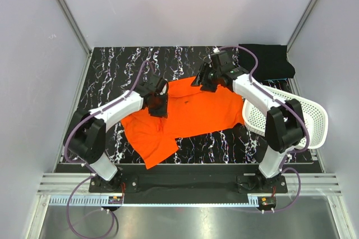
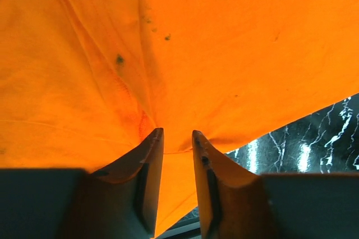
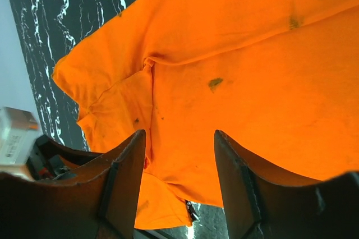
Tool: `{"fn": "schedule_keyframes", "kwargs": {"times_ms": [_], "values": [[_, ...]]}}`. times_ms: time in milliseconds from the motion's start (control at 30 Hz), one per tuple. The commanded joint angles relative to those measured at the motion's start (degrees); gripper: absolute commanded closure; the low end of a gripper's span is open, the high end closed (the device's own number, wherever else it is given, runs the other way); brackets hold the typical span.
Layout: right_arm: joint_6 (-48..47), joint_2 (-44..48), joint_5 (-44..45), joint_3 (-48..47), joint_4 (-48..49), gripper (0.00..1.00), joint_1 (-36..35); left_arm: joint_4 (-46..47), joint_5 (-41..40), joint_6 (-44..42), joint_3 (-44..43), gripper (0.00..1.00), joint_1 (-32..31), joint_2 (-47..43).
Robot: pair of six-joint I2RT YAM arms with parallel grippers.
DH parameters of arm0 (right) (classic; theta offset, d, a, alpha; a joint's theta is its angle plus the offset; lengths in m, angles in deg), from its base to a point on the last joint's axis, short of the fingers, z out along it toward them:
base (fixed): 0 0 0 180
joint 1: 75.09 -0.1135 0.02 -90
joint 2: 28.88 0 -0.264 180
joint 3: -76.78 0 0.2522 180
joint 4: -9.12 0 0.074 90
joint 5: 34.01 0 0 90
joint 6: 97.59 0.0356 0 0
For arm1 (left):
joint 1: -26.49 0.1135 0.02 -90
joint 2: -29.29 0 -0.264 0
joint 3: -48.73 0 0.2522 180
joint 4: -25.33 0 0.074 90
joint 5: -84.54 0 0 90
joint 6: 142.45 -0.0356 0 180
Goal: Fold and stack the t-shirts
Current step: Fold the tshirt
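A black counter (image 1: 112,70) veined with white is enclosed by pale walls (image 1: 33,54). A white perforated basket (image 1: 312,114) is set at its right edge, and a metal rail (image 1: 185,185) is mounted along the near side.

No text, label or number can be read anywhere.

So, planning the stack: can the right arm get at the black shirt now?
Probably yes: the right gripper is open, and the black t-shirt lies uncovered just beyond it, nothing between.

a robotics lab cell: plain white panel walls (image 1: 185,3), aluminium frame posts (image 1: 67,12), slotted mounting rail (image 1: 185,185), black marbled tabletop (image 1: 112,65).
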Motion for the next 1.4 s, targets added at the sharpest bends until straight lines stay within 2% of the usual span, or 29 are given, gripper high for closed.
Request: {"fn": "schedule_keyframes", "kwargs": {"times_ms": [0,67,100,133,233,367,467,500,600,733,867,1233,1267,1333,1367], "values": [[2.5,-2.2,4.2,-4.0,-0.6,0.41,-4.1,1.1,-1.2,-2.9,-2.9,0.66,3.5,-3.8],[3.5,-4.7,5.2,-5.4,-0.6,0.41,-5.8,1.1,-3.0,-4.2,-3.4,0.63,9.7,-4.4],[4.4,-5.7,6.7,-6.6,-0.5,0.41,-7.7,0.5,-6.4,-5.6,-4.6,0.64,12.0,-3.9],[4.9,-7.7,7.7,-7.4,-0.5,0.41,-8.6,0.0,-7.2,-6.4,-5.5,0.64,16.5,-2.4],[6.2,-11.7,10.8,-10.8,-0.6,0.42,-12.4,0.0,-9.9,-9.4,-8.6,0.64,23.1,1.1],[5.4,-17.1,16.0,-16.3,-0.6,0.41,-17.4,0.2,-11.0,-10.1,-13.1,0.68,29.6,6.8],[1.8,-21.8,19.9,-22.2,-0.6,0.43,-21.2,0.4,-8.3,-10.0,-16.1,0.74,33.2,10.9],[1.2,-23.0,20.7,-24.7,-0.6,0.47,-22.0,0.4,-6.8,-9.6,-16.2,0.76,33.8,11.6],[0.7,-27.0,19.4,-28.6,-1.2,0.50,-22.7,0.6,-6.2,-9.1,-15.1,0.79,34.8,14.3],[0.7,-30.0,21.0,-30.7,-2.3,0.48,-23.2,2.9,-8.9,-9.8,-11.1,0.79,34.8,15.7],[-3.6,-31.9,24.7,-32.3,-3.1,0.46,-24.4,4.5,-12.3,-11.2,-8.6,0.79,34.8,17.8],[-4.6,-35.0,24.4,-33.5,-5.9,0.47,-24.7,5.1,-12.1,-12.1,-11.5,0.78,34.8,19.8],[-4.7,-35.0,24.4,-33.4,-5.9,0.48,-24.7,5.1,-12.1,-12.1,-11.8,0.78,34.8,20.0],[-4.8,-34.1,25.2,-32.6,-6.1,0.59,-24.7,5.1,-12.5,-12.5,-12.4,0.78,34.8,20.8],[-5.0,-33.6,26.6,-32.1,-6.1,0.68,-24.7,5.0,-12.7,-12.7,-12.9,0.78,34.9,21.0]]}}
